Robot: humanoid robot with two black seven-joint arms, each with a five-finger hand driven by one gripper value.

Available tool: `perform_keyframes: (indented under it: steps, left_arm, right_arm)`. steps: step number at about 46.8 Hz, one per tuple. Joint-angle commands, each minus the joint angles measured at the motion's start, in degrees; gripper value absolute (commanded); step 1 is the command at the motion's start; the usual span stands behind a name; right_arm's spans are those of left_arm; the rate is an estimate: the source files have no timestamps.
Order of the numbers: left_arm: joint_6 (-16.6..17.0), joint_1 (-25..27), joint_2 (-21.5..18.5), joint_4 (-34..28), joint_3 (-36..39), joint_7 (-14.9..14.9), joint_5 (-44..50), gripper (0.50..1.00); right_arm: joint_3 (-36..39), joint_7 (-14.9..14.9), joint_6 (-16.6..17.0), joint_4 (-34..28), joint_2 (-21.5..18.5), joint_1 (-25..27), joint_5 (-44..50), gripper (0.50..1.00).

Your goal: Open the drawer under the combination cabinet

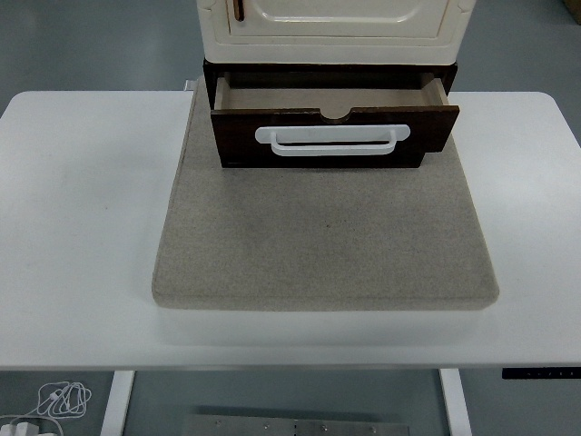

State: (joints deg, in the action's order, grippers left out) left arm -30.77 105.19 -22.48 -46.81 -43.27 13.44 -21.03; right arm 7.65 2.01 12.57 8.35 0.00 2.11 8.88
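Item: dark brown wooden drawer [334, 136] with a white oblong pull handle [334, 141] across its front panel. Location: under the cream-coloured cabinet [336, 27], at the far centre of the white table [82, 227], resting on the back edge of a beige rectangular felt mat [327, 241].

Condition: drawer stands pulled out toward the near edge; its open top shows a band of pale interior behind the front panel. Judged from this, the task looks done or nearly so.

Orientation: the handle's long axis runs left to right, parallel to the table's near edge; any further pull would run straight toward the robot.

Hands: neither robot hand is in view; both are open, but which one lies nearer the handle cannot be told.

Other: a coiled white cable [54, 400] lies on the floor, lower left.
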Motion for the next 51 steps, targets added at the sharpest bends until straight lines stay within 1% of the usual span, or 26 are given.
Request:
perform_keyframes:
  steps: [1, 5, 10, 11, 14, 17, 20, 24, 29, 33, 36, 41, 49, 51]
  left_arm:
    - [5.18, 0.19, -3.17, 2.15, -0.23, -3.94, 0.11, 1.000]
    - [11.68, -0.42, -6.51, 4.00, -0.14, -8.42, 0.37, 1.000]
    - [21.09, -1.82, -9.33, 7.33, -0.14, -12.82, 1.25, 1.000]
    - [22.67, -2.70, -9.59, 8.56, -0.32, -13.43, 1.52, 1.000]
    - [25.93, -4.99, -10.47, 11.82, -0.76, -14.23, 3.53, 1.000]
    - [27.96, -7.45, -11.61, 14.10, -0.93, -14.23, 7.13, 1.000]
    - [28.58, -11.05, -13.02, 16.48, -0.85, -14.14, 11.61, 1.000]
    - [28.49, -15.27, -14.25, 18.06, -0.50, -13.62, 16.10, 1.000]
    - [28.14, -22.82, -14.26, 19.47, -0.76, -13.18, 19.97, 1.000]
    - [27.79, -27.40, -13.82, 19.56, -0.85, -12.83, 23.22, 1.000]
    - [27.87, -30.47, -13.55, 19.56, -0.85, -11.69, 26.47, 1.000]
    - [27.87, -34.08, -9.87, 19.56, -0.67, -10.72, 31.13, 1.000]
    - [27.61, -39.18, -6.09, 19.73, -0.85, -10.72, 32.02, 1.000]
    - [27.35, -40.15, -4.60, 19.74, -0.85, -10.72, 32.02, 1.000]
  right_arm:
    - [0.00, 0.10, 0.00, 0.09, 0.00, 0.00, 0.00, 0.926]
    - [0.00, 0.01, 0.00, 0.00, 0.00, 0.00, 0.00, 0.926]
    - [0.00, 0.01, 0.00, 0.00, 0.00, 0.00, 0.00, 0.926]
    - [0.00, 0.01, 0.00, 0.00, 0.00, 0.00, 0.00, 0.926]
    - [0.00, 0.01, 0.00, 0.09, 0.00, 0.00, 0.00, 0.926]
    - [0.00, 0.01, 0.00, 0.00, 0.00, 0.00, 0.00, 0.926]
    - [0.00, 0.01, 0.00, 0.00, 0.00, 0.00, 0.00, 0.926]
    - [0.00, 0.01, 0.00, 0.09, 0.00, 0.00, 0.00, 0.926]
    - [0.00, 0.01, 0.00, 0.00, 0.00, 0.00, 0.00, 0.926]
    - [0.00, 0.01, 0.00, 0.00, 0.00, 0.00, 0.00, 0.926]
    - [0.00, 0.01, 0.00, 0.00, 0.00, 0.00, 0.00, 0.926]
    - [0.00, 0.01, 0.00, 0.09, 0.00, 0.00, 0.00, 0.926]
    - [-0.18, 0.01, 0.00, 0.09, 0.00, 0.09, 0.00, 0.926]
    - [-0.18, 0.01, 0.00, 0.09, 0.00, 0.18, 0.00, 0.926]
